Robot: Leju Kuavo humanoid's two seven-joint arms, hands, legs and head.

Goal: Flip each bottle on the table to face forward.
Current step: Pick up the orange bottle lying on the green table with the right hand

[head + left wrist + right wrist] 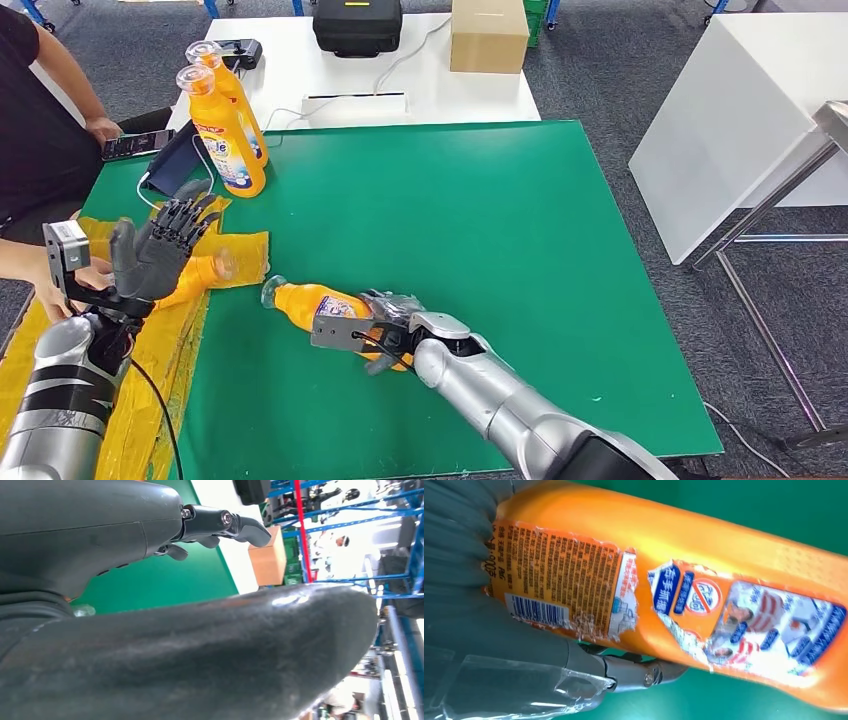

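I see my right hand [392, 322] wrapped around the lower body of an orange plastic bottle with a torn printed label [318, 305], which lies on its side on the green table mat [480, 210], clear cap toward my left. My left hand [160, 245] is raised over the yellow cloth [150, 380] at the mat's left edge, fingers spread, holding nothing. Two more orange bottles with clear caps [225, 125] stand upright, touching, near the far left corner. A person's hand [70, 285] rests beside my left wrist.
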